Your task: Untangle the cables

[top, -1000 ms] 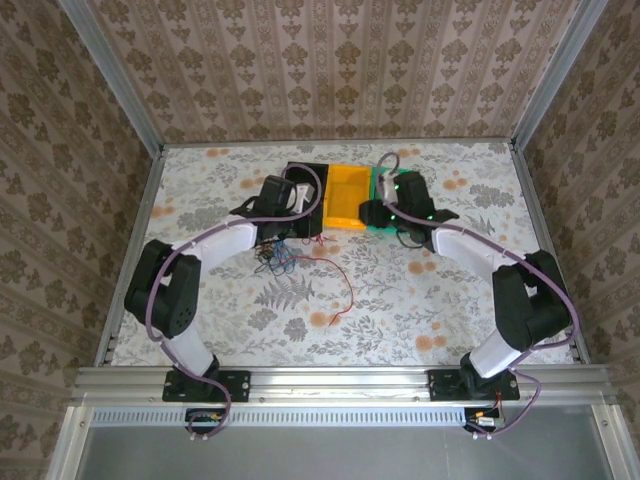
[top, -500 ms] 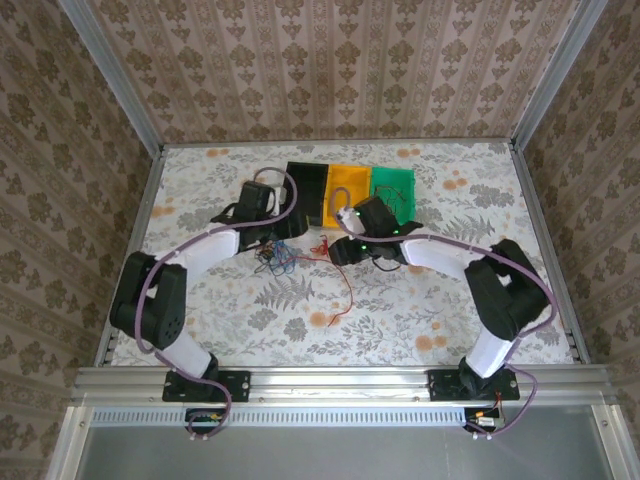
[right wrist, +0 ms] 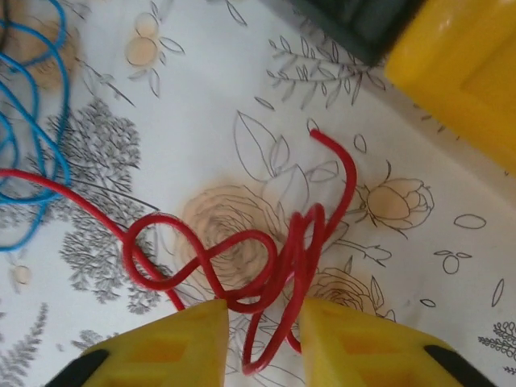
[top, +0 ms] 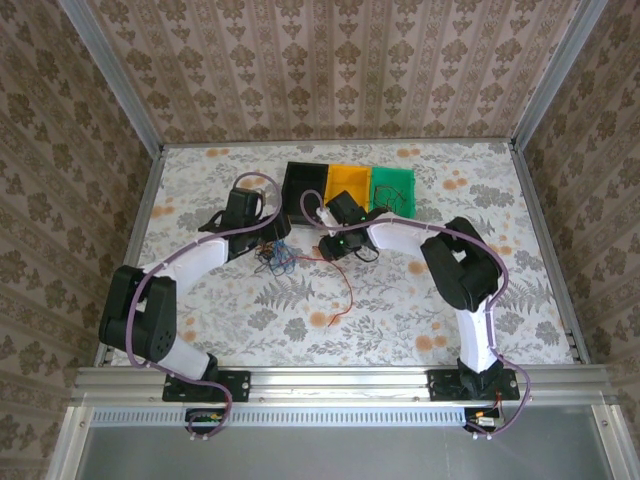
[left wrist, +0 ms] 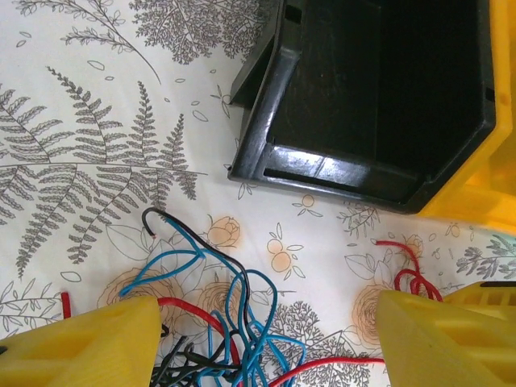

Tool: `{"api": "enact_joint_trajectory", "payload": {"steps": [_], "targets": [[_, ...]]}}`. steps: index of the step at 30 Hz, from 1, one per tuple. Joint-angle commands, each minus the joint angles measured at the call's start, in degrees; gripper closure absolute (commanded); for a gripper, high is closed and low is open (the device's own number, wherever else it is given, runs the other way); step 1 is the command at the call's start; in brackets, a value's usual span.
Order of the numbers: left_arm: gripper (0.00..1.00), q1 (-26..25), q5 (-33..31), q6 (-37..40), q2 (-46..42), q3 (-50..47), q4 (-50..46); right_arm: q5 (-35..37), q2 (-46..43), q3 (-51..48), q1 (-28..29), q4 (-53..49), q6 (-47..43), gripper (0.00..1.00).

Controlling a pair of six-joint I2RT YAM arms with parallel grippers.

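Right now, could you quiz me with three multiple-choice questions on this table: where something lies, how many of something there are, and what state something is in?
1. Where do the blue wires lie?
A. hanging from an arm
B. on the table by the black bin
C. inside a bin

2. How many bins are there?
A. two
B. three
C. five

3. The left tool is:
A. wide open
B. shut on a bin
C. shut on a red wire

Answers:
1 B: they sprawl on the table just outside the black bin's wall.
2 B: the black bin, a yellow bin and a green bin stand in a row.
3 A: its fingers stand far apart, either side of the blue wires.
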Motion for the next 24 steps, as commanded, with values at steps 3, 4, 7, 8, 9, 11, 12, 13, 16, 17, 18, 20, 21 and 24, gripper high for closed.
{"api": "enact_joint_trajectory", "payload": {"steps": [3,4,7,8,9,11,12,13,16,17,18,20,21,24], "targets": [[0.29,0.55,-1.12,-0.99,-1.33,-0.22,0.48,2.12,-1.63,-1.03,0.28,0.28,-0.06,0.93],[0.29,0.55,-1.2,-0.99,-1.3,-0.22,0.44,1.83,-2.76,-1.76,0.22,1.19,0.04,0.96],[0.29,0.6,-1.3,-1.07,-1.13,-0.13,0.26,0.71,-7.26,-4.53,0.14,4.13,0.48,0.99],[0.29,0.56,-1.28,-1.08,-1.07,-0.13,0.2,0.14,-9.46,-5.53,-0.12,5.08,0.87,0.99],[0.29,0.55,-1.3,-1.09,-0.95,-0.18,0.22,0.16,-11.39,-6.27,-0.45,5.79,1.47,0.99],[0.29,0.55,-1.3,-1.08,-0.67,-0.13,0.13,0.61,-14.44,-7.49,-1.46,6.84,2.53,0.99],[0.29,0.57,-1.27,-1.0,-0.45,-0.05,0.01,1.06,-16.07,-7.9,-2.42,7.17,3.1,0.99],[0.29,0.55,-1.21,-0.99,-0.37,0.04,0.0,1.52,-17.37,-8.1,-3.6,7.28,3.76,0.99],[0.29,0.55,-1.14,-0.91,0.0,0.02,-0.17,3.69,-19.77,-7.73,-7.8,6.88,5.85,0.98],[0.29,0.55,-1.21,-0.9,-0.06,-0.04,-0.18,4.37,-20.0,-7.52,-9.47,6.95,6.71,0.98],[0.29,0.55,-1.24,-0.9,-0.05,-0.15,-0.12,4.77,-20.03,-7.26,-11.09,7.1,7.4,0.97],[0.29,0.55,-1.34,-0.9,-0.01,-0.35,-0.18,5.3,-19.04,-6.22,-14.34,7.76,8.65,0.96],[0.29,0.56,-1.41,-0.9,-0.05,-0.46,-0.18,4.72,-18.18,-5.44,-15.49,7.73,8.97,0.95],[0.29,0.6,-1.64,-0.9,-0.18,-0.82,-0.25,3.27,-14.56,-1.68,-18.17,5.91,9.99,0.77]]}}
